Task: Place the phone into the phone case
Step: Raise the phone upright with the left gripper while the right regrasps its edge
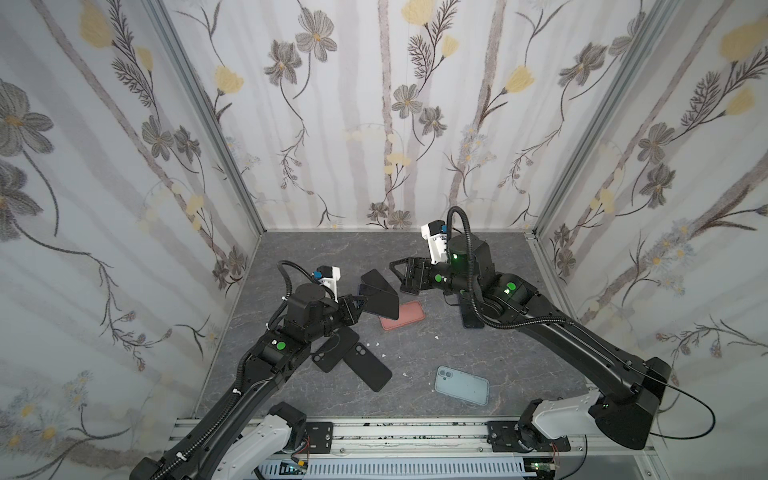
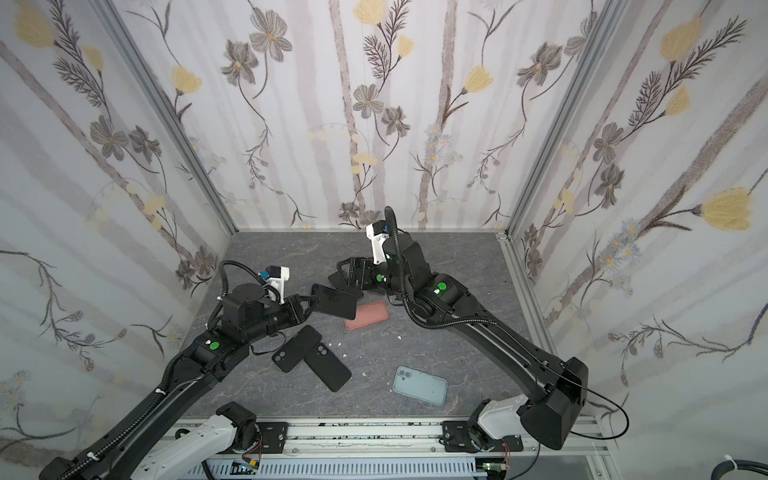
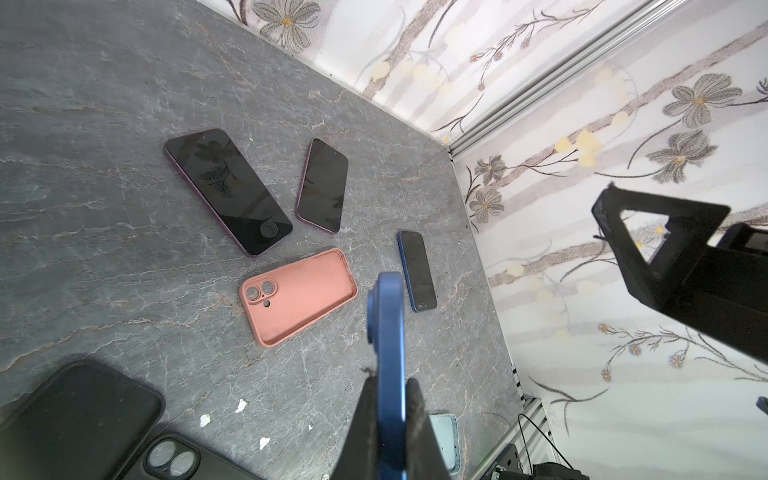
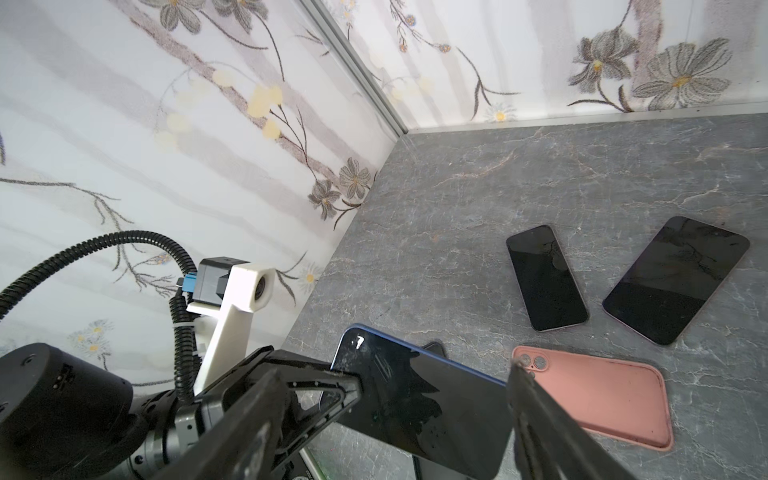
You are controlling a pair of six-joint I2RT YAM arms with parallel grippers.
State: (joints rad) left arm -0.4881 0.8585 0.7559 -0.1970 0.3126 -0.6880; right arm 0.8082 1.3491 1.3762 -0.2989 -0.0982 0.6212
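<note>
My left gripper (image 3: 390,382) is shut on one end of a blue phone (image 3: 388,324), holding it tilted above the table; in both top views it hangs left of centre (image 1: 380,301) (image 2: 334,302). The right gripper (image 4: 390,370) is open, its fingers standing clear of the phone's free end (image 4: 419,403). In a top view this gripper (image 1: 395,277) reaches in from the right. An empty pink phone case (image 1: 402,315) (image 4: 598,399) lies open side up on the table, just below and beyond the held phone.
Two dark-screened purple phones (image 3: 226,191) (image 3: 322,185) and a small blue one (image 3: 417,270) lie beyond the pink case. Two black cases (image 1: 334,349) (image 1: 370,370) lie by the left arm. A light blue case (image 1: 462,385) sits near the front edge. Walls enclose three sides.
</note>
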